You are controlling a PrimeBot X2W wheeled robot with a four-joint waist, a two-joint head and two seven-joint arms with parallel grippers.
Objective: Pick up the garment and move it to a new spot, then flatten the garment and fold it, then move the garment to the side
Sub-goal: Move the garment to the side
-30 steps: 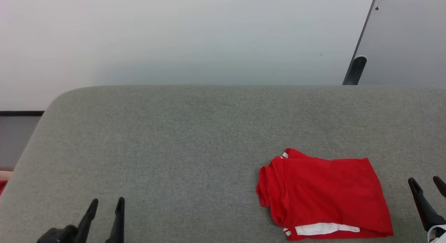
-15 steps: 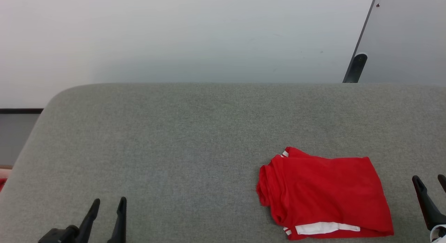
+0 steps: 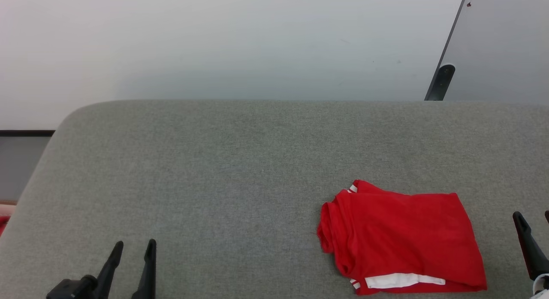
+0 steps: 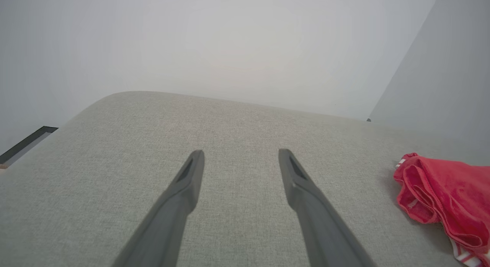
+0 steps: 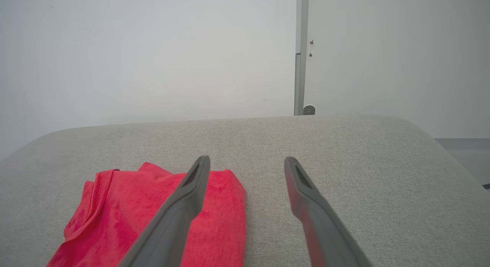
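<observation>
Head view: folded garment (image 3: 403,239) lies on grey table (image 3: 214,161).
My left gripper (image 3: 134,244) and right gripper (image 5: 247,159) are empty, fingers apart.

Red fabric garment (image 3: 403,239), folded into a compact, roughly rectangular bundle, lay flat on the near right part of the grey cloth-covered tabletop (image 3: 214,183). Its upper face was plain red and nearly smooth, with faint creases. The left side was thicker, where several layers curled over into rounded rolls, seen end-on in the left wrist view (image 4: 440,190). A white band ran along the near edge, with red-and-white striped trim at the near left and far left corners. In the right wrist view (image 5: 107,221) a stitched hem curved along one side.
</observation>
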